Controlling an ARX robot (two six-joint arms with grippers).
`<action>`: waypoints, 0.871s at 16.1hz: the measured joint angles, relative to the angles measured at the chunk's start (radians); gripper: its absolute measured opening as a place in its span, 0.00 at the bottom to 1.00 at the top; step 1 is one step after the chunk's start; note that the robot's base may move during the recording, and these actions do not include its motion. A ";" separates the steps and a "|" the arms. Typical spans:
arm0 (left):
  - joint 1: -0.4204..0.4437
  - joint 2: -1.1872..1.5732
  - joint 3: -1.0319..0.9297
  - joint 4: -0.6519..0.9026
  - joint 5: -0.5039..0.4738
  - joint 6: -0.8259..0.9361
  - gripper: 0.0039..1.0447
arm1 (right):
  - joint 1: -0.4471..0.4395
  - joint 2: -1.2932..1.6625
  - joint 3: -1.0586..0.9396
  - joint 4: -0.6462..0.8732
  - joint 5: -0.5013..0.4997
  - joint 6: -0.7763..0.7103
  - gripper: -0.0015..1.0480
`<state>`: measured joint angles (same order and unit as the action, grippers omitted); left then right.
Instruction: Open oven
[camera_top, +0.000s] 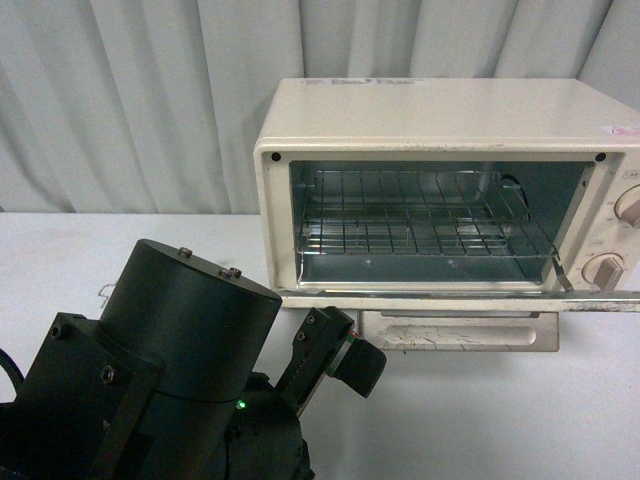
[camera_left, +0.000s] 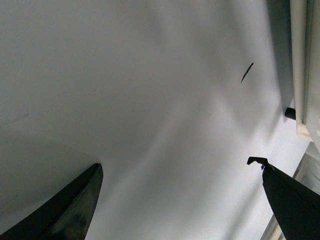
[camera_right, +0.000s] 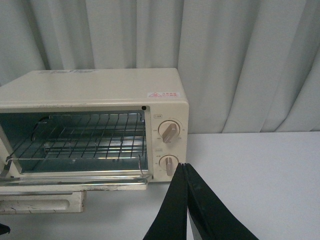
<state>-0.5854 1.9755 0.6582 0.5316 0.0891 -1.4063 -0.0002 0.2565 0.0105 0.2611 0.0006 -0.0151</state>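
The cream-white oven (camera_top: 440, 120) stands on the white table with its door (camera_top: 460, 302) folded down flat. The beige bar handle (camera_top: 455, 332) hangs at the door's front edge. The wire rack (camera_top: 420, 225) shows inside, and two round knobs (camera_top: 605, 268) sit at its right. My left gripper (camera_top: 335, 350) is open and empty, low in front of the oven's left corner; in the left wrist view it (camera_left: 180, 170) spans bare table. My right gripper (camera_right: 185, 165) is shut and empty, in front of the oven (camera_right: 100, 90), near the lower knob (camera_right: 169, 163).
Grey curtains (camera_top: 130, 100) hang behind the white table (camera_top: 480, 420). My left arm's black body (camera_top: 150, 380) fills the lower left of the front view. A small dark mark (camera_left: 246, 72) lies on the table in the left wrist view.
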 joint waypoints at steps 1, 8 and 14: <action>0.000 0.000 0.000 0.000 0.000 0.000 0.94 | 0.000 -0.019 0.000 -0.019 0.000 0.000 0.02; 0.000 0.000 0.000 0.000 0.000 0.000 0.94 | 0.000 -0.254 0.004 -0.248 0.000 0.000 0.02; 0.000 0.000 0.000 -0.001 0.000 0.000 0.94 | 0.000 -0.254 0.000 -0.265 0.000 0.000 0.02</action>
<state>-0.5854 1.9755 0.6579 0.5304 0.0891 -1.4063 -0.0002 0.0025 0.0109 -0.0040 0.0002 -0.0147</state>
